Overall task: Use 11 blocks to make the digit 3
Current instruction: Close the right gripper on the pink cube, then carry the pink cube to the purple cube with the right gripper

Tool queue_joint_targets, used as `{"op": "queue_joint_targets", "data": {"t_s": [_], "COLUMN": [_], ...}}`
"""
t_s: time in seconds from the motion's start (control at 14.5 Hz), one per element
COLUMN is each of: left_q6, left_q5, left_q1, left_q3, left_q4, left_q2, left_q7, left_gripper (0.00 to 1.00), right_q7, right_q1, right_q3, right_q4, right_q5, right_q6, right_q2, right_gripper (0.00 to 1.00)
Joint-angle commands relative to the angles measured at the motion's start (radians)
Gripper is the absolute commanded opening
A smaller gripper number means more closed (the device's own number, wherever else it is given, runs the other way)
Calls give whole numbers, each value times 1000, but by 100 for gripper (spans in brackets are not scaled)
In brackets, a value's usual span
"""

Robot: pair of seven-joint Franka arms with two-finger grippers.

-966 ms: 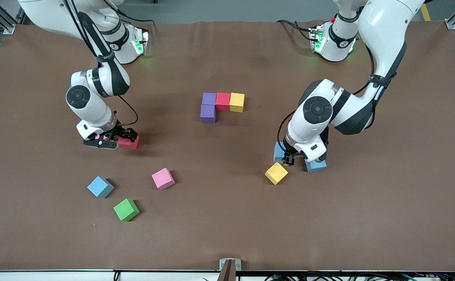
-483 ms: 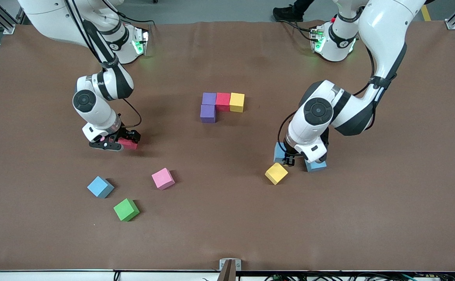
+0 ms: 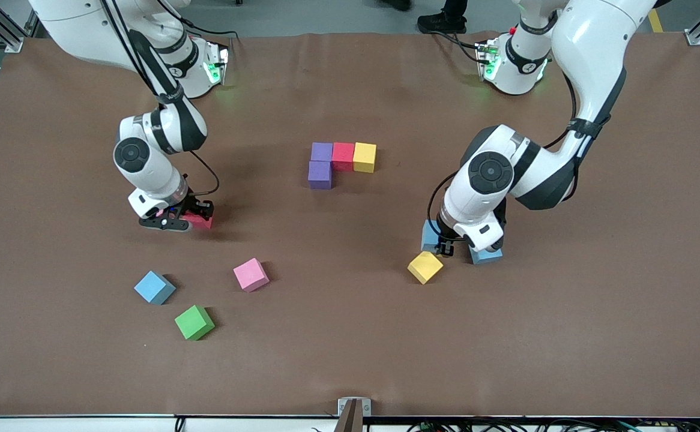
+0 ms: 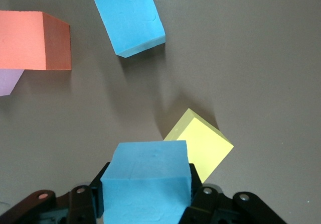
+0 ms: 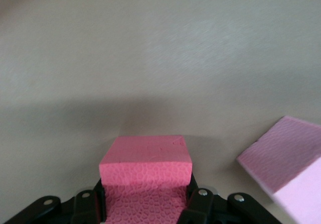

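Right gripper (image 3: 177, 221) bent low at the table — clamped on red cube (image 3: 201, 221); left gripper (image 3: 446, 245) likewise — blue cube (image 4: 146, 183) gripped.

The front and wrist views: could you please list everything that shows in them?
purple cubes: two, purple, mid-table, touching.
red cube: one, red, beside the farther purple cube.
yellow cube: one, yellow, ending that row toward the left arm's end.
gripped red cube: one, red, in the right gripper.
pink cube: one, pink, nearer the camera than that.
light blue cube: one, beside the green cube.
green cube: one, green, nearest the camera.
loose yellow cube: one, yellow, by the left gripper.
gripped blue cube: one, light blue, in the left gripper.
free blue cube: one, light blue, nearby.
orange cube: one, orange, left wrist view only.
table: one, brown.
right gripper: black, closed on its cube.
left gripper: black, closed on its cube.
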Motion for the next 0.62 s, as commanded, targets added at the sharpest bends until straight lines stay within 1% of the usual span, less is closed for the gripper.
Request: {"op": "queue_joint_targets", "data": {"t_s": [0.0, 0.14, 0.21, 0.28, 0.35, 0.41, 0.48, 0.55], "left_q6": [1, 1, 1, 1, 1, 1, 1, 1], "left_q5": [17, 19, 17, 17, 17, 17, 17, 17], "left_q1": [7, 7, 5, 4, 4, 4, 2, 2], "left_q3": [-8, -8, -8, -8, -8, -8, -8, -8], "left_q4": [16, 16, 16, 18, 18, 18, 18, 18], "left_q2": [11, 11, 11, 11, 11, 11, 11, 11], "left_q7": [3, 3, 5, 5, 5, 5, 3, 3], "left_gripper": [32, 32, 32, 32, 32, 32, 32, 32], "right_q7": [25, 33, 63, 102, 137, 180, 230, 275], "right_q1": [39, 74, 91, 110, 140, 180, 212, 249], "right_q3": [46, 89, 112, 129, 135, 133, 133, 133], "right_q4": [42, 118, 153, 185, 213, 245, 279, 331], "right_q5": [-15, -12, 15, 70, 109, 121, 122, 120], "right_q6": [-135, -241, -268, -277, -282, -282, -282, -282], "right_q2": [-45, -46, -44, -44, -39, -30, -10, 34], "right_gripper": [3, 3, 3, 3, 3, 3, 3, 3]}}
